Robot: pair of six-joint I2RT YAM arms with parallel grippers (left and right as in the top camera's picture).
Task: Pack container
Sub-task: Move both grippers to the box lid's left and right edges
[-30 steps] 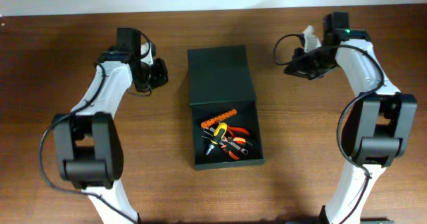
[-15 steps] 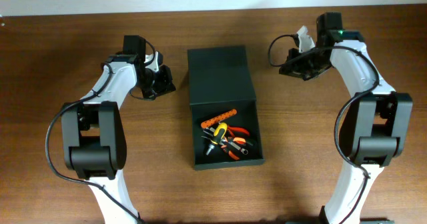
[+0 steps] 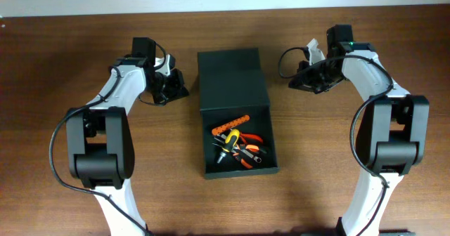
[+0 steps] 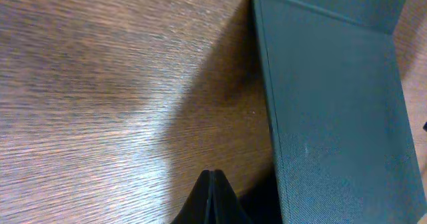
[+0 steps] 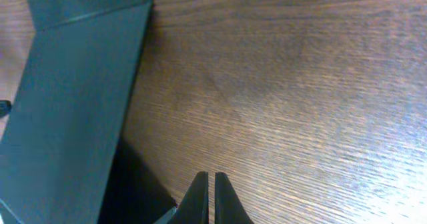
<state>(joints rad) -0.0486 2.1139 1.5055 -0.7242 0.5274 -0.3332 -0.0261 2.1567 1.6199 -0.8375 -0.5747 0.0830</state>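
A cluster of hand tools (image 3: 238, 146) is seen heaped in the open compartment of the container (image 3: 230, 78). Among them are an orange strip, a yellow-handled piece and orange-handled pliers. The container is placed at the middle of the table (image 3: 316, 173), between the two arms. Its long axis is laid from the far edge toward the robot. The flap lid is folded open toward the far side, and the filled compartment is set on the near side. The lid is flanked by both pincers, each separated from it by a strip of wood. The left pincer (image 4: 212, 184) is seen pressed together beside the lid's left edge. The right pincer (image 5: 207, 184) is likewise drawn together beside the right edge, with only a hairline slit shown between its fingers.
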